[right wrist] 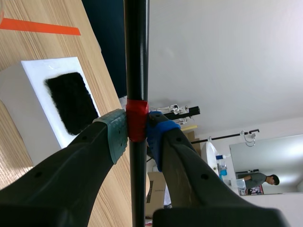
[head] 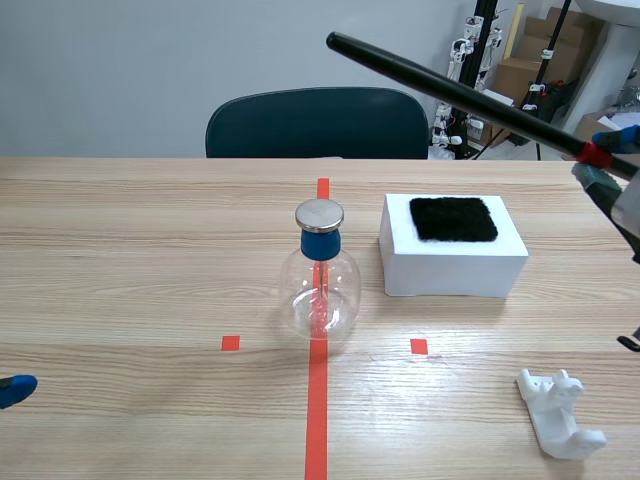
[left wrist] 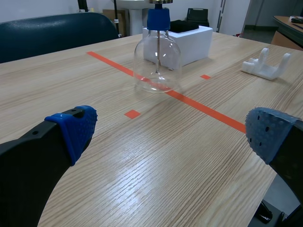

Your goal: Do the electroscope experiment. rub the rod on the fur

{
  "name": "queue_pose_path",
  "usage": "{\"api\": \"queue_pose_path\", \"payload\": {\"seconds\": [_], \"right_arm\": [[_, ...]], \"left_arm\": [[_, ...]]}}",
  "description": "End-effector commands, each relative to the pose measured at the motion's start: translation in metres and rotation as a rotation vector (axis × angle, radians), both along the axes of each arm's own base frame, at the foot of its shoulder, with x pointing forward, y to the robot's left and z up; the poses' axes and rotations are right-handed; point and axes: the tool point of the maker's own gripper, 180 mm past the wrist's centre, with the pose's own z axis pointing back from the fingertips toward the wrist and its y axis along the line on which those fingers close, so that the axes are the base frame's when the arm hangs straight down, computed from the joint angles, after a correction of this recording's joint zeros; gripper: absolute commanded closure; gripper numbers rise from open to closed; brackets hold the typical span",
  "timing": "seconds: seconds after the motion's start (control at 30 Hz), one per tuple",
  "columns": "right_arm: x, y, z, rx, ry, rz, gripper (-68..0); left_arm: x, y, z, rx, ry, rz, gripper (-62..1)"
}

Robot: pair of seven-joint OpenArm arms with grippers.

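Gripping the long black rod [head: 450, 88] at its red band [right wrist: 137, 120] in our right gripper [right wrist: 137, 131], up in the air near the white box [head: 450, 272], we are set to rub the black fur square [head: 453, 218] on top, while our left gripper [left wrist: 165, 137] sits wide open, far from that box.

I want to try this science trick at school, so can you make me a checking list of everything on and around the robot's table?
Surface: wooden table with orange-red tape marks.
Job's things: black rod held in the air; black fur on a white box; glass electroscope on the middle tape line, beside the box.
Clutter: white plastic stand, near right.
Grippers: left gripper open, holding nothing; right gripper shut on the rod's red band.
Cables: nothing seen on the table.
Surroundings: dark chair behind the table; cardboard boxes at the back.
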Motion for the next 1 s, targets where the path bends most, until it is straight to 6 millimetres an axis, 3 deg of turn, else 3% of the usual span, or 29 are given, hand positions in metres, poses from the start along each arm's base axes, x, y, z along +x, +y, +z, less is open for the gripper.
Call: {"api": "queue_pose_path", "payload": {"seconds": [0.0, 0.2, 0.57, 0.97], "right_arm": [[0.004, 0.001, 0.013, -0.007, -0.049, 0.011, -2.4], [0.007, -0.004, 0.017, -0.005, -0.070, -0.018, -2.4], [0.015, -0.031, 0.030, -0.037, -0.143, -0.104, -2.4], [0.054, -0.098, 0.025, -0.081, -0.190, -0.272, -2.4]], "left_arm": [[0.004, 0.002, 0.009, -0.016, -0.036, 0.004, -62.3], [0.004, 0.002, 0.009, -0.016, -0.036, 0.004, -62.3], [0.004, 0.002, 0.009, -0.016, -0.036, 0.004, -62.3], [0.004, 0.002, 0.009, -0.016, -0.036, 0.004, -62.3]]}}
